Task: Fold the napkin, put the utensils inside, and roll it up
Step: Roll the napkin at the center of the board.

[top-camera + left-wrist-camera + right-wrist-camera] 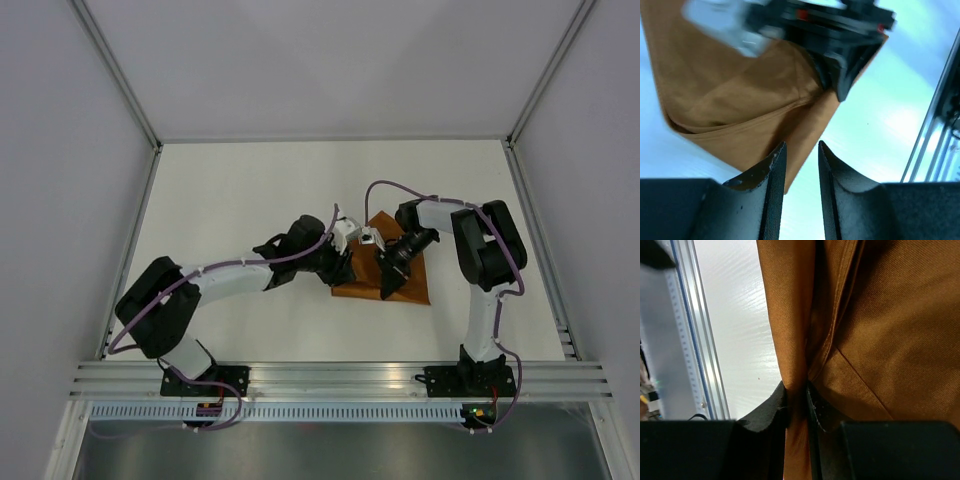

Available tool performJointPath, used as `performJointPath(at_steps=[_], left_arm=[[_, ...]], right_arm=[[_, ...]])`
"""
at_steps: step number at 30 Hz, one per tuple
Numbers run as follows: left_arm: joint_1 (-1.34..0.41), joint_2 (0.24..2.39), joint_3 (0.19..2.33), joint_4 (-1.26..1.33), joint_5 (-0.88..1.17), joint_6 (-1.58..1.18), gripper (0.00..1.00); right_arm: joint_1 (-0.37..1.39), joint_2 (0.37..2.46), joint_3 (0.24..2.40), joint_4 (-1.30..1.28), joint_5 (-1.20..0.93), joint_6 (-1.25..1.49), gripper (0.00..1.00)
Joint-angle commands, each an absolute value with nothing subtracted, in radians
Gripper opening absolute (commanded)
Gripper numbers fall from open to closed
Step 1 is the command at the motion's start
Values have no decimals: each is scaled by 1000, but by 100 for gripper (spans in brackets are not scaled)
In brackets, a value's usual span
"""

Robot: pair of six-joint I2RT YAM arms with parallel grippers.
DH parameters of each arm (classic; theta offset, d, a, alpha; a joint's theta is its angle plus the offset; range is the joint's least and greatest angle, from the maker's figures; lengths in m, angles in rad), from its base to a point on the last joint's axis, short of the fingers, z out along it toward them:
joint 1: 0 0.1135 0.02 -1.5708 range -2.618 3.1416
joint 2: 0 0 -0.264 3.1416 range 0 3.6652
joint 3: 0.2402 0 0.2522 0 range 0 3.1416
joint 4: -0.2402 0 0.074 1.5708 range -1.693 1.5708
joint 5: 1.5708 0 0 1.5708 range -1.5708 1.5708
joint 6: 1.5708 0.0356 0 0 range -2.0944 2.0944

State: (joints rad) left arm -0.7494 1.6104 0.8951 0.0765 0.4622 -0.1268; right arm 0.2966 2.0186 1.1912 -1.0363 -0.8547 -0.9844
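Observation:
The rust-brown napkin (408,285) lies folded and bunched on the white table, right of centre. It fills the right wrist view (890,315) and shows in the left wrist view (740,100). My right gripper (387,287) is shut on a pinched fold of the napkin (796,390). My left gripper (345,268) sits at the napkin's left edge, its jaws slightly apart and empty (801,150), just over the cloth's near edge. The knife is out of view.
The aluminium rail (340,378) runs along the table's near edge and shows in the right wrist view (690,340). White walls enclose the table on three sides. The two arms meet close together over the napkin.

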Motion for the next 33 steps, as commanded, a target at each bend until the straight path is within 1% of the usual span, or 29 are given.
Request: performJointPath(at_steps=[1,2,6,9,11,12,13,14,16,23,33], left_arm=[[-868,1540,844,202,197,3,37],[-896,1542,829,221,160,84,37],[-1066,1581,793,304,-62,237,38],[-1152,1644,785,382,-153,342,38],[-1183,1695,781,423,-238,420,40],[-1210,1709,776,487,-279,449,43],[-1222,1724,775,509,-293,497,44],[-1238,1756,775,546,-307,514,47],[-1249,1788,787,567,-317,558,48],[-1267,1888,805,635,-341,652,49],[-1267,1951,825,575,-279,657,48]], right_arm=[[296,2131,1236,-1043,-722,-1054,3],[293,2141,1249,-1048,-723,-1051,3],[284,2189,1298,-1065,-719,-1039,3],[279,2215,1325,-1091,-724,-1039,2],[278,2226,1342,-1106,-724,-1040,3],[276,2238,1350,-1112,-723,-1040,3],[275,2244,1356,-1118,-724,-1040,3],[270,2259,1373,-1136,-724,-1045,3],[268,2276,1390,-1157,-726,-1049,3],[253,2310,1433,-1195,-723,-1052,3],[247,2347,1480,-1239,-727,-1068,3]])
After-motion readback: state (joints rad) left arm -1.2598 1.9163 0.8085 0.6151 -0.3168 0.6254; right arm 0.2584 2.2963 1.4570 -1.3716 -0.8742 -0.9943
